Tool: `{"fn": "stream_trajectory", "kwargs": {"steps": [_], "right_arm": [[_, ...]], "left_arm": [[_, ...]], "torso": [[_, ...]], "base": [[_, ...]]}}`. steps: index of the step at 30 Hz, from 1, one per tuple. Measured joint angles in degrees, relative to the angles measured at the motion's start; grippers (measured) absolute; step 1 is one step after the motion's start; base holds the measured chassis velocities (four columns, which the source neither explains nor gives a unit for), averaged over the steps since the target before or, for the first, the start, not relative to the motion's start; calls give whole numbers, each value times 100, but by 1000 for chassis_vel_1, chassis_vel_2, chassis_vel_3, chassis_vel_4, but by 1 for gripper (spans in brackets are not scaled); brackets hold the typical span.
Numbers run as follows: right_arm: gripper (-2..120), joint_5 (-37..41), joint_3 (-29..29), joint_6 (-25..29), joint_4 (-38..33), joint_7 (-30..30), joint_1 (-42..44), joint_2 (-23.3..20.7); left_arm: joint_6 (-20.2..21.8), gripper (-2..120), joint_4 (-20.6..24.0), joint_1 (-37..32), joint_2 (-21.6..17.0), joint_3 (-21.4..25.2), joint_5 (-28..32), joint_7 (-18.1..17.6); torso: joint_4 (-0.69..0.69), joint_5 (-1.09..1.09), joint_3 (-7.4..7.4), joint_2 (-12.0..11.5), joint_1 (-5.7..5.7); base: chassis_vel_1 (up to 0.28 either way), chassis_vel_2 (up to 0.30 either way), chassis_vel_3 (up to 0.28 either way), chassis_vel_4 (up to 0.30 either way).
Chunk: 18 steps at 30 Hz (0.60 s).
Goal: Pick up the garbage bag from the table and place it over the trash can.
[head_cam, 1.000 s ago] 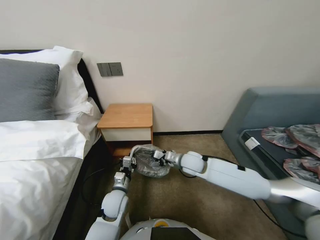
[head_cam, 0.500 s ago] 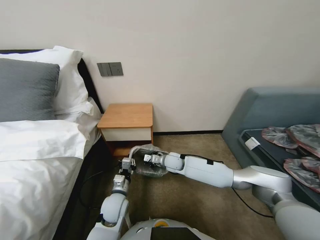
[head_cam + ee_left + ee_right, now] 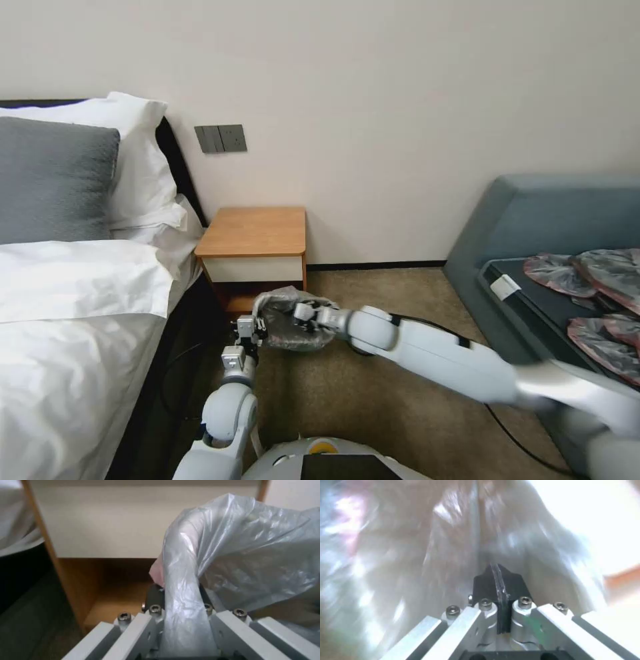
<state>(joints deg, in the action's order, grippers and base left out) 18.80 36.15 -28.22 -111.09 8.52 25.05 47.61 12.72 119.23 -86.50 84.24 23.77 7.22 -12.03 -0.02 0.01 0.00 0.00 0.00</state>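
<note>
Plastic, thin, crinkly and translucent grey with a pink-red rim: the garbage bag [image 3: 288,325] hangs low over the carpet just in front of the counter [image 3: 253,233], a small nightstand with an orange-brown wooden top and a white drawer front. It is stretched between both tools. The left tool [image 3: 251,329] is clamped on one stretch of the bag's edge; in the left wrist view a band of film runs down between its closed fingers, with a pink patch of rim [image 3: 157,573] just above them. The right tool [image 3: 302,313] reaches in from the other side, and in the right wrist view its dark pads [image 3: 486,582] are pressed together on a fold of the film.

Compared with a second ago, the right forearm has swung and its tool now sits higher and nearer the counter, while the left tool has eased slightly toward the bed. The bag looks spread open rather than bunched. The cream trash can cannot be made out beneath the film, so whether the rim has caught on it cannot be told. My judgement is that the mouth is being worked open for seating and the fitting is not yet finished.
</note>
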Motion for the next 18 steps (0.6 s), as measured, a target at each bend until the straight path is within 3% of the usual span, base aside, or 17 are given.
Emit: {"fn": "stream_trajectory", "kwargs": {"steps": [4, 5, 8, 11, 13, 14, 17, 18], "right_arm": [[0, 42, -1189, 390, -524, -167, 1089, -660], [0, 42, -1189, 390, -524, -167, 1089, -660], [3, 101, -1972, 585, -982, -483, 1764, -846], [10, 122, -2247, 620, -1156, -601, 1991, -796], [22, 125, -3097, 698, -1436, -766, 2784, -536], [22, 125, -3097, 698, -1436, -766, 2784, -536], [36, 165, -4182, 1039, -1482, -1020, 3697, -37], [36, 165, -4182, 1039, -1482, -1020, 3697, -37]], "left_arm": [[346, 3, 148, -48, -29, -4, 613, -162], [346, 3, 148, -48, -29, -4, 613, -162], [853, 3, 374, -94, -53, 15, 1382, -306], [998, 3, 421, -126, -31, 50, 1543, -354], [1326, 3, 370, -55, -80, 84, 1751, -369], [1326, 3, 370, -55, -80, 84, 1751, -369], [1746, 3, 283, 23, -213, 66, 2101, -290], [1746, 3, 283, 23, -213, 66, 2101, -290]], "torso": [[1, 1, 0, 0, 0], [1, 1, 0, 0, 0], [-4, -2, 0, 0, 0], [7, 0, 0, 0, 0], [6, 0, 0, 0, 0], [6, 0, 0, 0, 0], [-1, -1, 0, 0, 0], [-1, -1, 0, 0, 0]], "base": [[0, 0, 0, 0], [0, 0, 0, 0], [0, 0, 0, 0], [0, 0, 0, 0], [0, 0, 0, 0], [0, 0, 0, 0], [0, 0, 0, 0], [0, 0, 0, 0]]}}
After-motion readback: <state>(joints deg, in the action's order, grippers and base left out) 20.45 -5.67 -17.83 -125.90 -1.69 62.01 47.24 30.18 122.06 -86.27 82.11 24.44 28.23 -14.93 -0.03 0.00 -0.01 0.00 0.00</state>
